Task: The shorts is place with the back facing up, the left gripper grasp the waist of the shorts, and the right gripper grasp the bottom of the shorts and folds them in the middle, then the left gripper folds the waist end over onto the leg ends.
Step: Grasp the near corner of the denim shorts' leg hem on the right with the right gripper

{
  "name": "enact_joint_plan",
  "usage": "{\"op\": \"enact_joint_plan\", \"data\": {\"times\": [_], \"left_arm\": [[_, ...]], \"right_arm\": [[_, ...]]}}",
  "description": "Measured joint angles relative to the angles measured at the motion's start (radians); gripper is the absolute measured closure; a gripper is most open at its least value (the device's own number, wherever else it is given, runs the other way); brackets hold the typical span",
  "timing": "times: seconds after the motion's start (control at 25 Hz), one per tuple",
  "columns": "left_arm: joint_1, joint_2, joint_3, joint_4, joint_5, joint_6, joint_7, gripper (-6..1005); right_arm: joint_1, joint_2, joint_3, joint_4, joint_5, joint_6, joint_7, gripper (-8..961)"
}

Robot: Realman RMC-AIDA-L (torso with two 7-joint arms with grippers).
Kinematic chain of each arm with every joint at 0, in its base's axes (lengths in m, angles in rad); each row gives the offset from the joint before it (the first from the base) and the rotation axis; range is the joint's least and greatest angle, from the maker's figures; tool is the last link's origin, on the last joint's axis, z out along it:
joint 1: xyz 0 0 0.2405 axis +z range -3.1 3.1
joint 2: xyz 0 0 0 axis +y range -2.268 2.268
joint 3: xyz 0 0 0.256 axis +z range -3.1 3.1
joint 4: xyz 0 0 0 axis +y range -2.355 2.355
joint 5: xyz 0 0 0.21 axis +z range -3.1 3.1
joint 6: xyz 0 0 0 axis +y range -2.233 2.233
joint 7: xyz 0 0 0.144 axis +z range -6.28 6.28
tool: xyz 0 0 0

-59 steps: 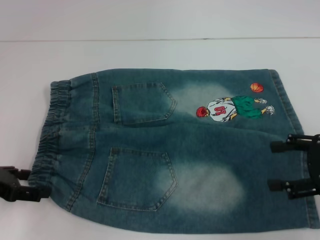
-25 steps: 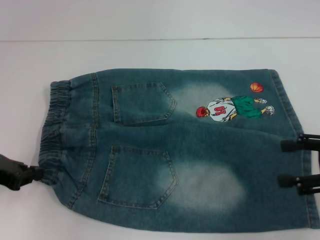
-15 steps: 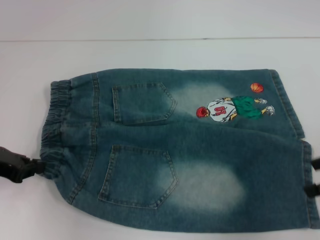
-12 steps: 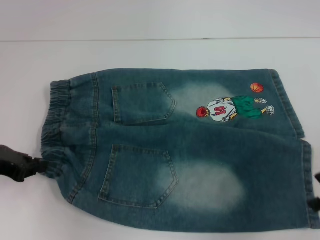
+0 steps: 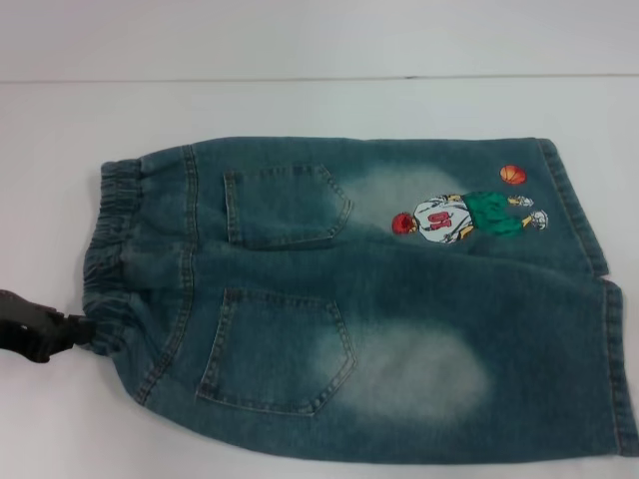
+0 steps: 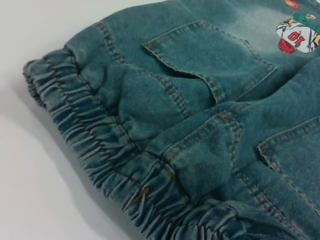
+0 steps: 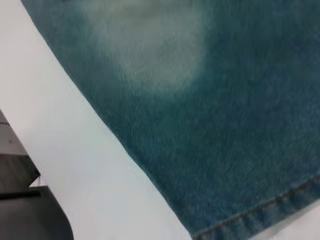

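The shorts point(image 5: 379, 299) lie flat, back up, with two patch pockets point(image 5: 285, 205) and the cartoon player point(image 5: 464, 215) showing. The ruffled waist point(image 5: 110, 235) is at the left, and the leg hems, the bottom of the shorts point(image 5: 611, 369), are at the right. My left gripper point(image 5: 82, 327) reaches in from the left edge and is shut on the near corner of the waist, where the band is bunched. The left wrist view shows the gathered waist point(image 6: 85, 130) up close. The right gripper is out of view. Its wrist camera shows denim and a stitched hem point(image 7: 260, 212).
The shorts rest on a white table point(image 5: 300, 110). In the right wrist view the table's edge point(image 7: 30, 145) runs close to the denim, with dark floor point(image 7: 25, 215) beyond it.
The right gripper has drawn back off the leg hems and left the head view. The left gripper turned and closed on the waist corner, which has bunched slightly rightward.
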Motion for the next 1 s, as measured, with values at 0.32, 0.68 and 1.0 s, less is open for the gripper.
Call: {"op": "enact_joint_plan", "data": {"times": [0.32, 0.68, 1.0], "left_arm": [[0.002, 0.0, -0.002, 0.0, -0.004, -0.025, -0.001, 948], [0.002, 0.001, -0.001, 0.0, -0.004, -0.034, -0.001, 947], [0.002, 0.0, 0.001, 0.0, -0.003, -0.037, 0.003, 946]], "right_arm": [[0.015, 0.004, -0.034, 0.046, -0.008, 0.001, 0.024, 39], [0.024, 0.019, -0.057, 0.096, -0.008, 0.007, 0.044, 94], [0.033, 0.019, -0.077, 0.127, -0.01, 0.01, 0.092, 129]]}}
